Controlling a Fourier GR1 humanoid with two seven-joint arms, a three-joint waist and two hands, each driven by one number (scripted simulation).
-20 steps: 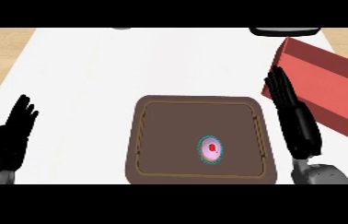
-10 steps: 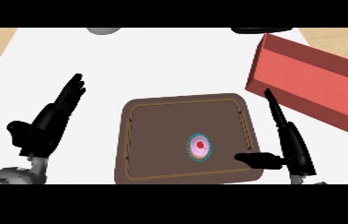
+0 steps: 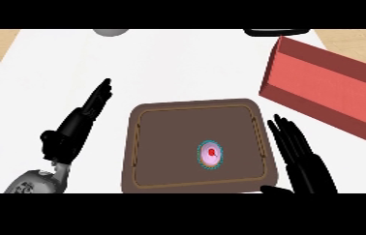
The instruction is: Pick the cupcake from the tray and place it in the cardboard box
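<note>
From my seat the white counter (image 3: 186,65) is bright and evenly lit, with no glare and almost no cast shadow beside my right hand (image 3: 304,159) or my left hand (image 3: 75,127), so I cannot tell where the light comes from. Both black hands read as nearly flat silhouettes with little surface detail, while the red box (image 3: 318,86) beyond my right hand shows a lighter inside floor and a darker side wall. Edges look soft throughout.
</note>
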